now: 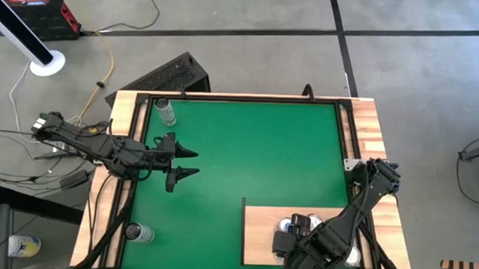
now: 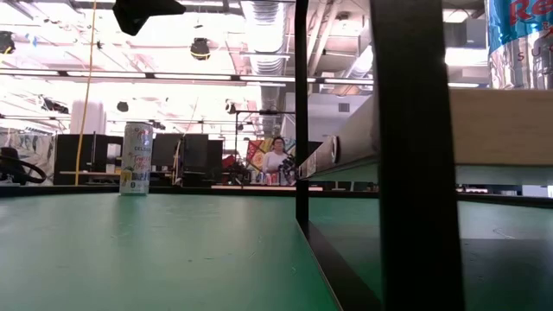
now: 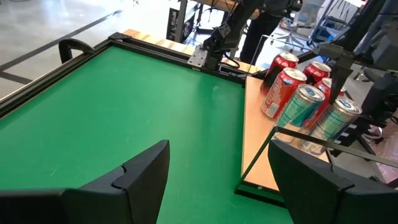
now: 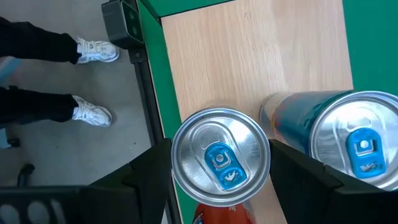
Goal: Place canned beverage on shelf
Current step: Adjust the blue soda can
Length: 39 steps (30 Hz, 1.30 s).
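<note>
A pale wood shelf (image 1: 260,231) is at the table's near right; it also shows in the right wrist view (image 4: 249,56). Several cans stand on it (image 3: 305,102). My right gripper (image 4: 221,149) points down over the shelf, shut on a silver-and-teal can with a silver top and blue tab (image 4: 219,163). A second can (image 4: 360,146) stands right beside it. My left gripper (image 1: 186,165) is open and empty over the green mat at the left. One can (image 1: 167,112) stands at the far left and another (image 1: 139,232) at the near left. My right gripper has the silver-and-teal can's upper wall (image 4: 177,177) between its two fingers, one on each side just below the rim. The fingers come from above, pointing down. The can is upright, its top level with its neighbour's; its base is hidden.
The shelf is raised on a black frame (image 2: 406,155) in the low view. Wooden planks (image 1: 124,122) edge the table. A person's shoes (image 4: 93,112) are on the floor by the shelf's edge. Bare green mat (image 1: 255,151) lies between the arms.
</note>
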Available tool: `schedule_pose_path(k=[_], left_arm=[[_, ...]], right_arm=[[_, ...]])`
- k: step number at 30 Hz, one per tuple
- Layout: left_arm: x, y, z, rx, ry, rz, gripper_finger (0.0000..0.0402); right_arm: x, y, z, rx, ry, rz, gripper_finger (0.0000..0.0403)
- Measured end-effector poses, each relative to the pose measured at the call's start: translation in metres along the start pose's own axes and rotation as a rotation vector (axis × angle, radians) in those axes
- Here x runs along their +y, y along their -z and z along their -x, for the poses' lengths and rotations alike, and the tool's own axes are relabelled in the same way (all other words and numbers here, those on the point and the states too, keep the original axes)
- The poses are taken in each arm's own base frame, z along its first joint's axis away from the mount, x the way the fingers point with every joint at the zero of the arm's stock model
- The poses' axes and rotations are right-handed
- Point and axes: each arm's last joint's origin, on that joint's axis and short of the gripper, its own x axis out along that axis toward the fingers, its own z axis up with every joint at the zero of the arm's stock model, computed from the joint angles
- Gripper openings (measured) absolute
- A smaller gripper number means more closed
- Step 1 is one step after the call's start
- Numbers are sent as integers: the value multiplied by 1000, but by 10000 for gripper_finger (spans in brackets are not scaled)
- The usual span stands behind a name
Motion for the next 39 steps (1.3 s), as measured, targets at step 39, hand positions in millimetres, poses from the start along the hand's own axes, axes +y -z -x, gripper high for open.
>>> schedule_pose_path(k=[39], left_arm=[[0, 0, 0, 0, 0, 3, 256]], right_arm=[[3, 0, 0, 31, -55, -10, 281]])
